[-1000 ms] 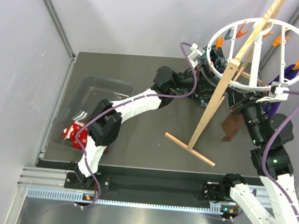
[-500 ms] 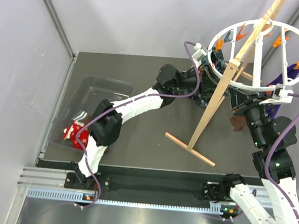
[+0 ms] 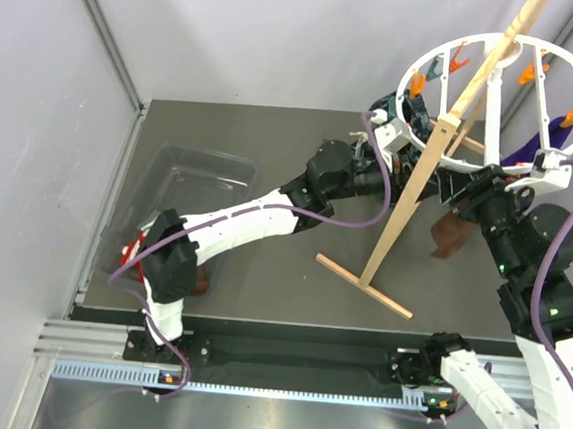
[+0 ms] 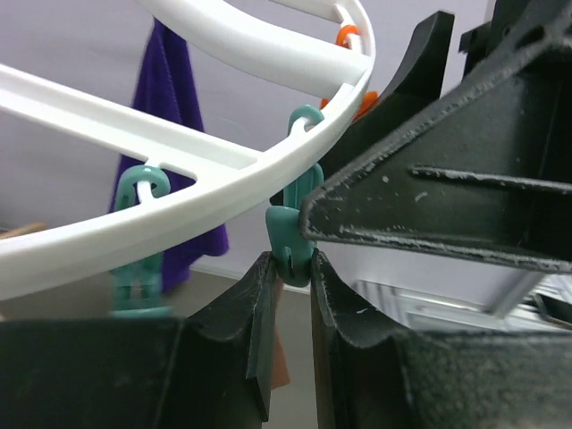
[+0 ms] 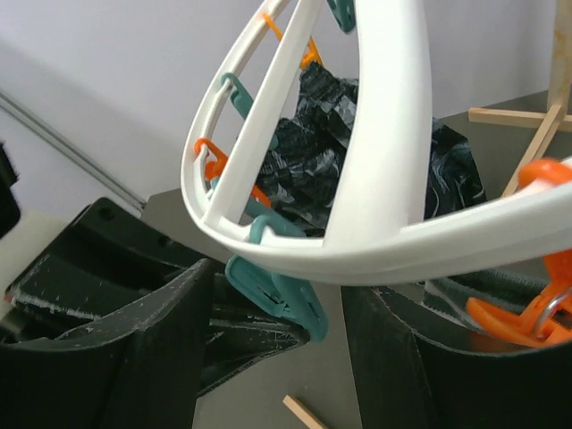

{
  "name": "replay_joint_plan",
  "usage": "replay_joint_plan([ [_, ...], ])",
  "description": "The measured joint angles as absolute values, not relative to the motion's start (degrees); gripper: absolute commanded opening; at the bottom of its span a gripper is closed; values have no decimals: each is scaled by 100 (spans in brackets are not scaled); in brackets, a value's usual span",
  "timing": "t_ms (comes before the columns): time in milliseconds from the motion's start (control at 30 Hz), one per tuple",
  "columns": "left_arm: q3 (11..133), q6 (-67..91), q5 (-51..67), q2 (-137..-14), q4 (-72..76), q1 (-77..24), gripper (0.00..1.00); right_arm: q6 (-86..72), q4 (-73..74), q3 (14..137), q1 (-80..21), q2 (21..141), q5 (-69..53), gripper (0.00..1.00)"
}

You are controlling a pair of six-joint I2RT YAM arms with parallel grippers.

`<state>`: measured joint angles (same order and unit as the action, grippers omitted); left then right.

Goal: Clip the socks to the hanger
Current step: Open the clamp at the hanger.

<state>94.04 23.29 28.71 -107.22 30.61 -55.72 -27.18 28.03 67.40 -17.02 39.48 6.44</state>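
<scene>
Top view: the left arm [image 3: 257, 212] stretches across the dark bench [image 3: 289, 295] to the hanger [image 3: 493, 122]. The right arm [image 3: 537, 272] rises beneath it, with the brown sock [image 3: 452, 236] beside. A red sock [image 3: 129, 257] lies in a clear bin [image 3: 186, 161].
Left wrist: the left end effector [image 4: 291, 264] pinches a teal clip [image 4: 295, 223].
Right wrist: the right end effector [image 5: 279, 299] has its fingers apart under the hanger's rim.

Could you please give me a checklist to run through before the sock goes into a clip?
1. Left pincer on the teal clip: ok, its fingers close on the clip's lower end.
2. Clip opened: cannot tell.
3. Brown sock up by the hanger: ok, it hangs below the right wrist in the top view.
4. Sock held by the right pincer: not ok; its fingers stand apart, with no sock between them.
5. Sock at the pinched clip: not ok; in the top view it hangs below the left pincer's fingertips.
</scene>
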Motion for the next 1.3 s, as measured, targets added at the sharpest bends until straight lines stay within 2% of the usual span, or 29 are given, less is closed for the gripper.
replay_joint_plan([
  [433, 9065, 596, 1085, -10344, 2528, -5994, 0, -2322, 3754, 7664, -1702, 4580, 613, 53],
  [800, 9111, 38, 526, -10339, 2314, -6200, 0, -2093, 3776, 7664, -1702, 4794, 204, 54],
  [933, 9144, -36, 447, -10339, 2217, -6204, 0, -1994, 3769, 7664, -1702, 4869, 200, 50],
  [1000, 9166, -60, 412, -10339, 2174, -6206, 0, -1953, 3760, 7664, -1702, 4895, 215, 47],
  [1067, 9177, -82, 373, -10339, 2156, -6208, 0, -1918, 3747, 7664, -1702, 4915, 257, 33],
  [1100, 9183, -91, 346, -10339, 2139, -6211, 0, -1911, 3743, 7662, -1699, 4917, 311, 10],
  [1133, 9192, -102, 320, -10339, 2115, -6213, 0, -1861, 3730, 7662, -1697, 4919, 366, 0],
  [1167, 9192, -113, 294, -10339, 2073, -6213, 0, -1828, 3706, 7662, -1691, 4919, 469, 0],
  [1233, 9194, -128, 198, -10339, 2049, -6217, 21, -1881, 3656, 7660, -1680, 4919, 458, 0],
  [1300, 9194, -110, 80, -10335, 2034, -6230, 36, -1868, 3612, 7658, -1715, 4930, 423, 0],
])
